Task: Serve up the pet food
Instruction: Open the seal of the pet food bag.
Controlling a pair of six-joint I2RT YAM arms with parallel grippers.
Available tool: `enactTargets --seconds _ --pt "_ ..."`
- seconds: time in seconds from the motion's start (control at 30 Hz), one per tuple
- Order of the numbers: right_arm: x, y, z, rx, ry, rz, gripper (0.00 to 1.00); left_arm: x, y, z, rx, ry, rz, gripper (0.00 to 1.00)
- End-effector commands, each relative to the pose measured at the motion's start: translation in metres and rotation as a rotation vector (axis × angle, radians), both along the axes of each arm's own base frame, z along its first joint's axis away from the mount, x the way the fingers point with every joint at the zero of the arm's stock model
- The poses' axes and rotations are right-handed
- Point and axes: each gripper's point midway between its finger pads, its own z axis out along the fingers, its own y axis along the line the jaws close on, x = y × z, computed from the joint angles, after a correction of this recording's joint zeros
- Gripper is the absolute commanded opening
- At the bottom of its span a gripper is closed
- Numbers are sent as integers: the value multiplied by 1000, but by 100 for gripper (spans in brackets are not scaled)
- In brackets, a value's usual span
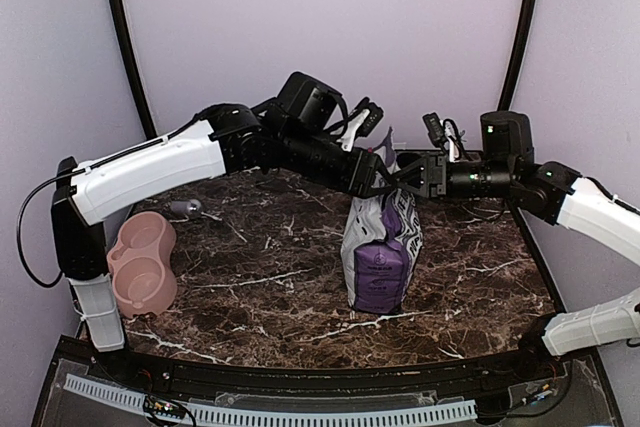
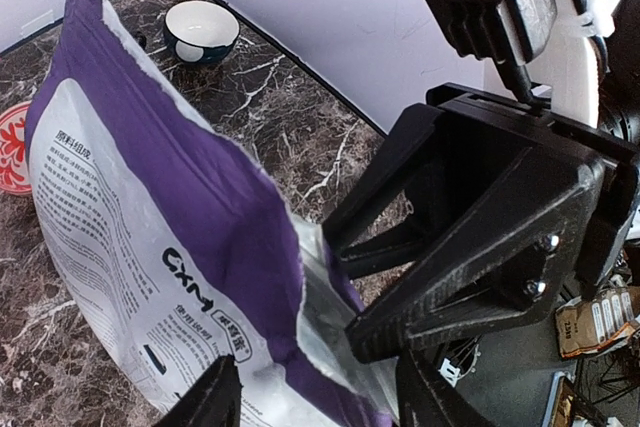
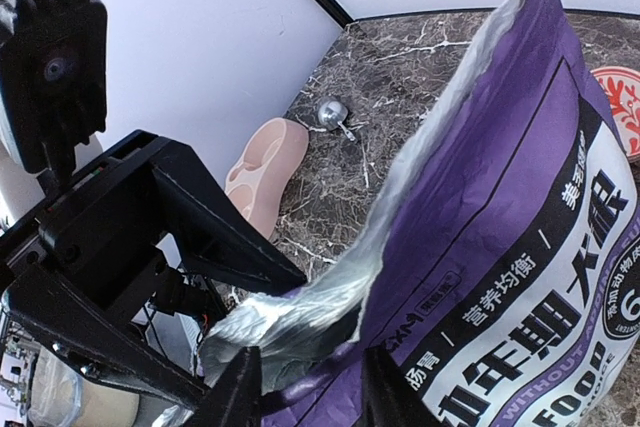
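No kibble shows; the pet food is hidden. The purple-and-white bag stands upright mid-table with its top torn open and the silver lining showing. My left gripper and right gripper face each other at the bag's top. In the left wrist view my left gripper is open, with the bag's torn lip between its fingers. In the right wrist view my right gripper is open astride the silver flap. The pink double bowl sits at the left edge.
A metal scoop lies behind the pink bowl. A white-and-dark bowl stands in the far corner. A red patterned plate lies behind the bag. Purple walls close in the back and both sides.
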Motion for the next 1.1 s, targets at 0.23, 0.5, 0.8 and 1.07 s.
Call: enactTargets --seconds 0.23,0.5,0.8,1.07 --pt "2 2 -1 -7 -21 0 13 -4 -4 -5 46 -17 -13 45" --pt "8 -2 -4 -41 -26 -36 0 3 0 -23 116 -29 25 6" --pt "17 -28 -8 -193 -55 -150 0 17 15 -23 170 -57 141 0" --pt "15 -30 -6 -183 -55 -152 0 20 16 -18 161 -60 166 0"
